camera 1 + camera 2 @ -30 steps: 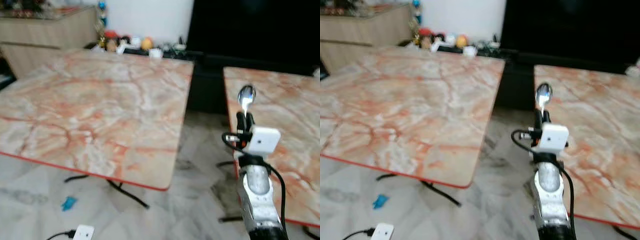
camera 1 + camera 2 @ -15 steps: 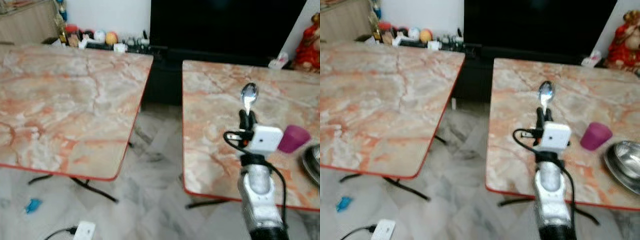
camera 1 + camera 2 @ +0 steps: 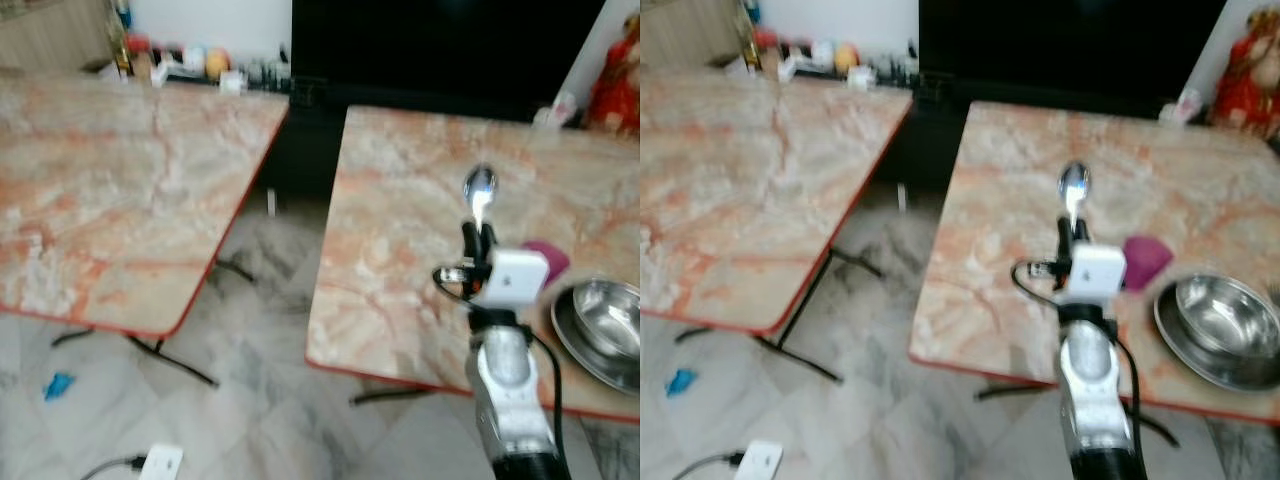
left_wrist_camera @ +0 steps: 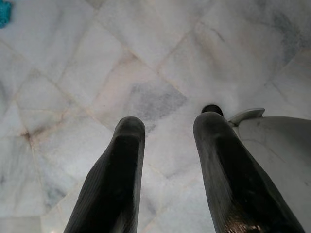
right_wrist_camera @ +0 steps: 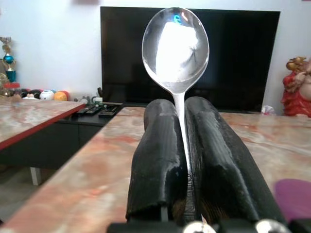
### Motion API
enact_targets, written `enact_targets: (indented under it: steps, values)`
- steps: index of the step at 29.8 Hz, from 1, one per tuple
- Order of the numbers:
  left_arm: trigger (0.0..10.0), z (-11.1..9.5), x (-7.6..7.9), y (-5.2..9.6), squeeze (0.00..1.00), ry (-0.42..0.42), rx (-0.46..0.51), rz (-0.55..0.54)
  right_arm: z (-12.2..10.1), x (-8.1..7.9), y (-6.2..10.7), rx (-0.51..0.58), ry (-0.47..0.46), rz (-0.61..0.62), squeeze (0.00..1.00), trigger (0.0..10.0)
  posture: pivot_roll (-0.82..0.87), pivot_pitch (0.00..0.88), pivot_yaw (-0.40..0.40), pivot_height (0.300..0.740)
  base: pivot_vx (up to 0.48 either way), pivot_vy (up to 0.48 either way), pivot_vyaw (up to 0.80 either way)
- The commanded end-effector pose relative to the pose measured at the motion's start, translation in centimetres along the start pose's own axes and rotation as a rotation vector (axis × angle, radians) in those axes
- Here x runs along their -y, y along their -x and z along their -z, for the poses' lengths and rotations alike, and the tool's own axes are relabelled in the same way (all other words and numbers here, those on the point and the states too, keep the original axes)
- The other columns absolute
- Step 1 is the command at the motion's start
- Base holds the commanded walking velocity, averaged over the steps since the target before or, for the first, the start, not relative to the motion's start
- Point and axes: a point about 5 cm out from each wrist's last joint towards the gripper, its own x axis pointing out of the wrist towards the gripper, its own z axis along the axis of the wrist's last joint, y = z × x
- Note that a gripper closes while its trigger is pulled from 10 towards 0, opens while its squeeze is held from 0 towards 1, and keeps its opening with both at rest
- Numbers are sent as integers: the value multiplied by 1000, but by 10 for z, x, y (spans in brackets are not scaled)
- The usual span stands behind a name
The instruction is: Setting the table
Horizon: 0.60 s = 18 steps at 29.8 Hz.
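Note:
My right gripper point(image 3: 476, 232) is shut on a silver spoon point(image 3: 479, 189) that stands upright, its bowl above the black fingers point(image 5: 160, 145). The spoon point(image 5: 176, 43) is held over the near left part of the right marble table point(image 3: 400, 230). On that table's right side sit a purple cup point(image 3: 1145, 260) and a steel bowl point(image 3: 1217, 325) in a steel plate. My left gripper point(image 4: 167, 141) hangs open over the tiled floor with nothing between its fingers.
A second marble table point(image 3: 110, 180) stands to the left, with a gap of floor between the two. A dark TV and low cabinet point(image 3: 440, 50) are behind. A red figurine point(image 3: 1245, 85) stands at the far right. A blue scrap point(image 3: 58, 385) lies on the floor.
The camera has swung right and moved closer to the right table. The steel bowl and plate have come further into view. The spoon stays upright in my right gripper.

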Motion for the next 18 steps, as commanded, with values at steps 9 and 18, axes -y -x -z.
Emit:
enact_targets:
  steps: [9,18]
  values:
    - [10000,-1,5,-1,0,-22,-13,17,5,3,4,-13,-11,46,0,10000,125,6,-5,740,0,-319,0]
    - [10000,-12,9,-4,0,-31,4,21,6,4,5,-17,-13,55,0,10000,123,9,-1,740,0,-320,0]
